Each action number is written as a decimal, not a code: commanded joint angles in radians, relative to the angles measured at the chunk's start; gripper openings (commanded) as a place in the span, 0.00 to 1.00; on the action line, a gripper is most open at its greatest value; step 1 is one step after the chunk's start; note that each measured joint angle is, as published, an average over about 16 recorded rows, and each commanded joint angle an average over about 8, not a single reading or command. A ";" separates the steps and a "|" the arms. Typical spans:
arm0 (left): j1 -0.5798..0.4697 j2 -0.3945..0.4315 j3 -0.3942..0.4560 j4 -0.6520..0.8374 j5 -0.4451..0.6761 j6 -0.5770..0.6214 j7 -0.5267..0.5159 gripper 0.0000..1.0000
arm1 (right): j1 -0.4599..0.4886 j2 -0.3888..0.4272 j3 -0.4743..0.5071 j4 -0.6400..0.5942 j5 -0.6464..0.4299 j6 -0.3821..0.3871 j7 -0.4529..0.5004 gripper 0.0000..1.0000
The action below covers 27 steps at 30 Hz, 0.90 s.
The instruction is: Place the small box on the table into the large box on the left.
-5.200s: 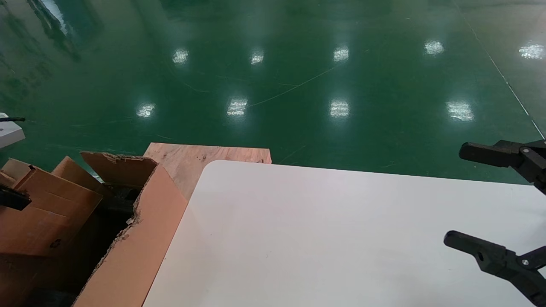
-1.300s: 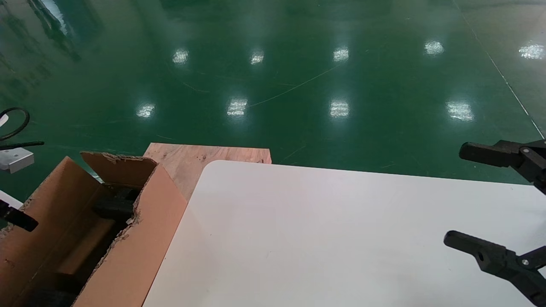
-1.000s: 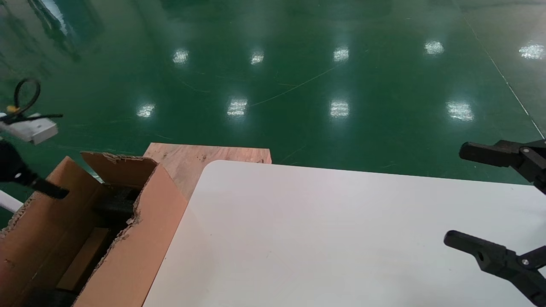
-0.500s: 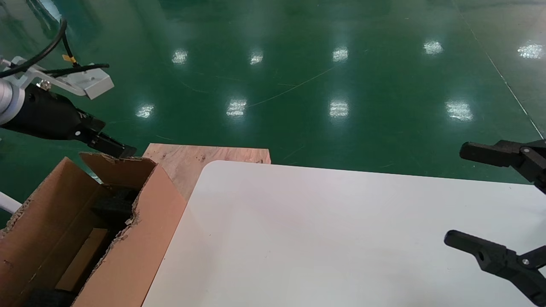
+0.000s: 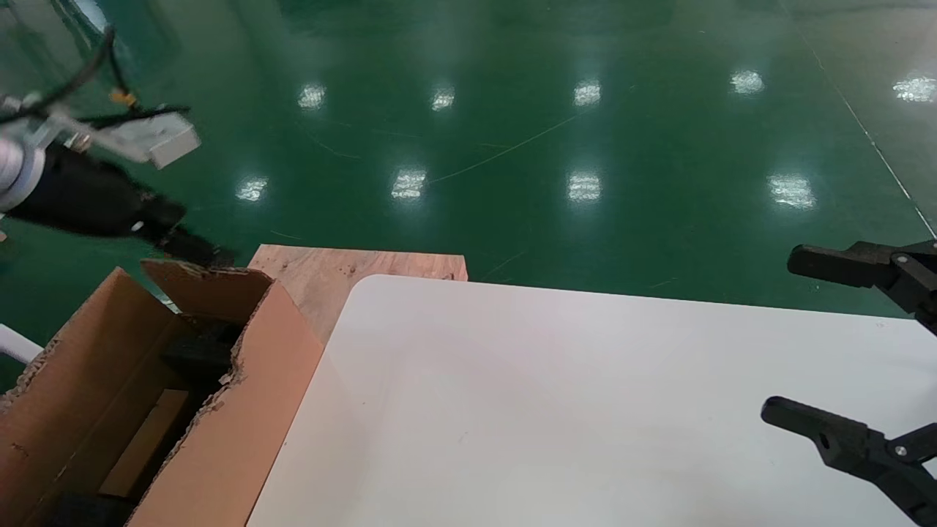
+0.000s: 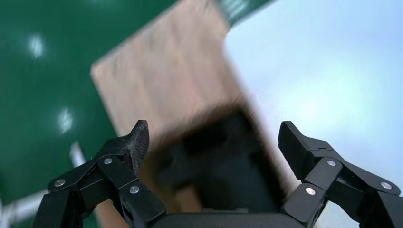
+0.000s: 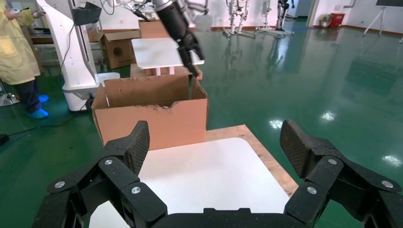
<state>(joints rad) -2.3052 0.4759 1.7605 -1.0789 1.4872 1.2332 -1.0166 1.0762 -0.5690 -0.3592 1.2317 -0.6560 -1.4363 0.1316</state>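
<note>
**Small box lies inside the large box**

Small box rests low inside the large box, beside black foam, left of the white worktop. Left pincer hangs above the carton's far torn edge, fingers spread and empty. Right pincer is parked over the worktop's right end, fingers spread wide, holding nothing. A wooden board lies behind the carton.

Bright, even overhead light — the glossy green floor mirrors rows of white ceiling lamps as glare spots. The white surface carries a soft sheen and faint shadows. The left gripper is smeared by motion blur, and the left wrist view is blurred throughout — only its own fingers stay sharp.
</note>
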 commanded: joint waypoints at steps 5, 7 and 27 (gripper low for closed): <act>0.114 0.013 -0.138 -0.020 -0.071 0.024 0.077 1.00 | 0.000 0.000 0.000 0.000 0.000 0.000 0.000 1.00; 0.159 0.018 -0.192 -0.027 -0.098 0.034 0.107 1.00 | 0.000 0.000 0.000 0.000 0.000 0.000 0.000 1.00; 0.599 0.066 -0.721 -0.100 -0.368 0.128 0.403 1.00 | 0.000 0.000 0.000 0.000 0.000 0.000 0.000 1.00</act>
<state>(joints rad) -1.7066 0.5418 1.0398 -1.1792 1.1188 1.3608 -0.6133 1.0762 -0.5690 -0.3592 1.2317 -0.6560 -1.4363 0.1316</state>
